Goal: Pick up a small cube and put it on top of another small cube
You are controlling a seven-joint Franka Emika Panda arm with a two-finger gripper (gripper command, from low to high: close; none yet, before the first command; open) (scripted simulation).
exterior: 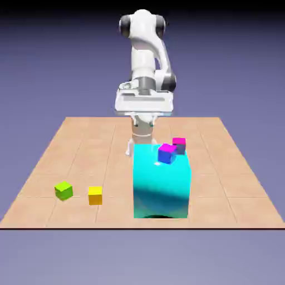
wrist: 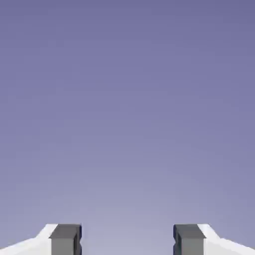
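In the exterior view a small blue cube with a magenta top [exterior: 166, 153] lies tilted on the upper face of a big cyan block [exterior: 161, 183]. A small magenta and grey cube [exterior: 179, 145] sits just behind it, by the block's far right corner. A small green cube [exterior: 63, 190] and a small yellow cube [exterior: 95, 195] rest on the table at the exterior view's left. My gripper [exterior: 143, 107] hangs above and behind the cyan block, apart from every cube. In the hand view my gripper [wrist: 127, 240] is open, and only plain backdrop shows between the fingertips [wrist: 64, 240].
The wooden table [exterior: 83, 145] ends in a front edge just below the cyan block. The block stands much taller than the small cubes, right in front of the arm.
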